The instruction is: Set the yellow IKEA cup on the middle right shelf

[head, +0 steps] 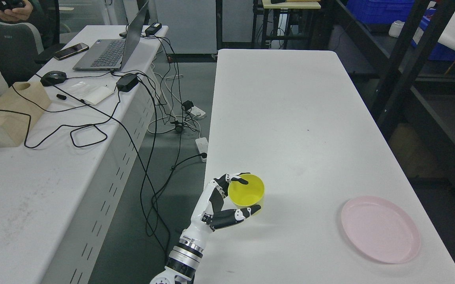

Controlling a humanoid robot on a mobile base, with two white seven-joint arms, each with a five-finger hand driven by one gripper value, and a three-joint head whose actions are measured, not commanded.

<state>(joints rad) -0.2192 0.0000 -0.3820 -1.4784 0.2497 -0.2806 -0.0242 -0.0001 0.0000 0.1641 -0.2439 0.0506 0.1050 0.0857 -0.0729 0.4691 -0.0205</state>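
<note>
So the yellow cup (247, 191) is held upright over the white table (290, 118), close to its left edge and toward the near end, open mouth facing up. It's wrapped by the left hand (227, 201), whose arm comes in from the bottom edge left of the middle: the upper fingers (238, 180) are curled over the rim on the far side and the thumb is pressed along the near side, so the cup is gripped from its left. Whether it's lifted off the tabletop at all can't be told from here. A pink plate (381, 229) is set well apart to the right on the same table, near the front right corner. Dark metal shelving (409, 75) is seen along the right side. Over on the left, a second desk (34, 189) is loaded with a laptop (113, 47), a mouse (53, 77), a phone (71, 51), a wooden block (12, 114) and a tangle of black cables (148, 130).
</note>
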